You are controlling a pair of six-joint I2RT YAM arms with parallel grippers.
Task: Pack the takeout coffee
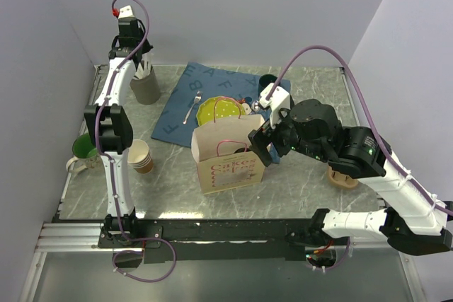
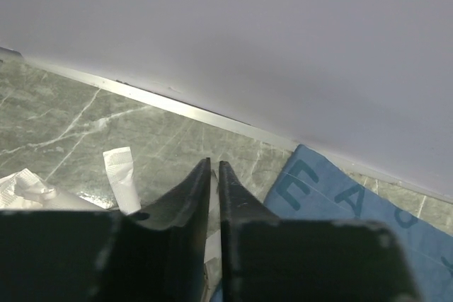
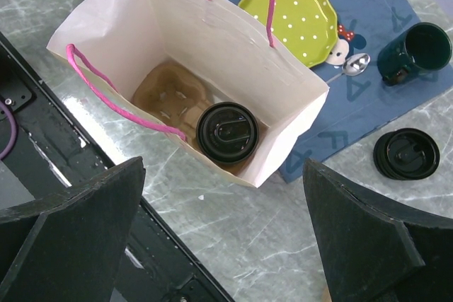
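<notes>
The takeout coffee (image 3: 226, 130) stands upright in a brown cup carrier inside the paper bag (image 3: 177, 40), straight under the right gripper (image 3: 221, 175), whose 2 fingers are spread wide and empty. The left gripper (image 2: 214, 167), nearly closed on nothing, is well apart, so the right arm is nearer.

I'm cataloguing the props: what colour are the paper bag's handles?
Bright pink; the handles show best in the right wrist view.

The takeout coffee (image 3: 226, 131) stands inside the paper bag (image 1: 226, 167) in the near middle of the worktop (image 1: 177, 189). Behind the bag lies a placemat (image 1: 177, 107) carrying a plate (image 1: 218, 111), fork (image 1: 191, 107) and spoon (image 3: 356, 64). A stack of paper cups (image 1: 140, 155) stands left of the bag, and a pile of lids (image 3: 406, 153) lies right of the placemat.
</notes>
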